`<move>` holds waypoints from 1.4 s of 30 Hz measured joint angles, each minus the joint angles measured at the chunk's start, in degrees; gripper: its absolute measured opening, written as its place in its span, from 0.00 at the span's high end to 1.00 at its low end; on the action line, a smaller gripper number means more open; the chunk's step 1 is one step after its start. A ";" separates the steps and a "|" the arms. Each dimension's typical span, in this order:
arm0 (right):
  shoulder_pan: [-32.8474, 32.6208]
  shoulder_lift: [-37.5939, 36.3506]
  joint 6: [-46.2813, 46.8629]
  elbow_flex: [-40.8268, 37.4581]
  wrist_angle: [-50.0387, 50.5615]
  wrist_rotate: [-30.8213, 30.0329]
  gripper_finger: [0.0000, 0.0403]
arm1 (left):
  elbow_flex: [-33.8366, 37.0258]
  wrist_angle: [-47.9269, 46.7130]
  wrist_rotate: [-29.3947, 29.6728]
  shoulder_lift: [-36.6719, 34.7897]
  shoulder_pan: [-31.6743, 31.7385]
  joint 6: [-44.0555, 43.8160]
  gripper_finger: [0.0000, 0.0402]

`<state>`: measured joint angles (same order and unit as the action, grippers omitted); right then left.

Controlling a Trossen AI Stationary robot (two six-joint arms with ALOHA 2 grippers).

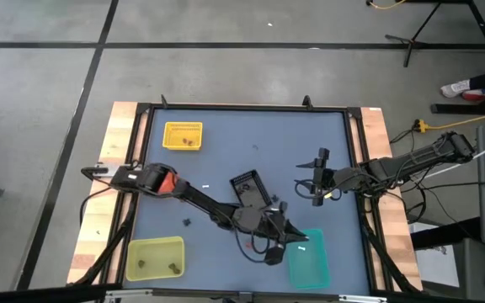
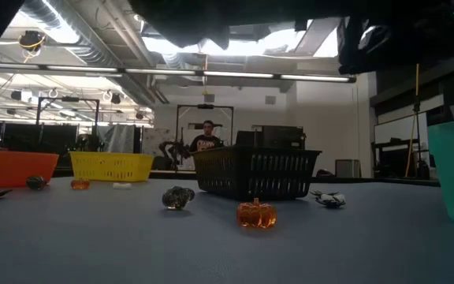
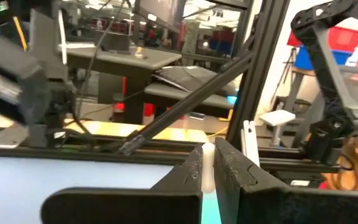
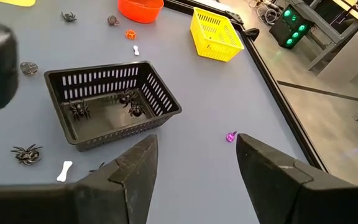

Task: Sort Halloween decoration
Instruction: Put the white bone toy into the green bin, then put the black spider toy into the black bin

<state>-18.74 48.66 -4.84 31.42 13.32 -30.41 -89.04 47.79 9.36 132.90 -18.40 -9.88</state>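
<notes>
A small white bone-shaped plastic trinket (image 3: 208, 167) is pinched upright in the left gripper (image 1: 297, 238), held over the near rim of the teal plastic bin (image 1: 310, 261), while the right gripper (image 4: 194, 163) hovers part open, empty, near the black slotted basket (image 4: 160, 96).

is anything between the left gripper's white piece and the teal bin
Nothing visible. The left gripper, shut on a small white piece, is at the teal bin's rim, nothing in between.
</notes>
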 joint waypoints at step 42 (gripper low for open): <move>0.01 -0.02 5.60 0.00 -0.02 6.07 0.47 | -0.08 -47.98 -1.34 -25.63 4.00 0.85 0.70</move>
<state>-18.73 48.64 0.76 31.42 13.30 -24.34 -89.12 -0.19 8.02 107.27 -14.40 -9.03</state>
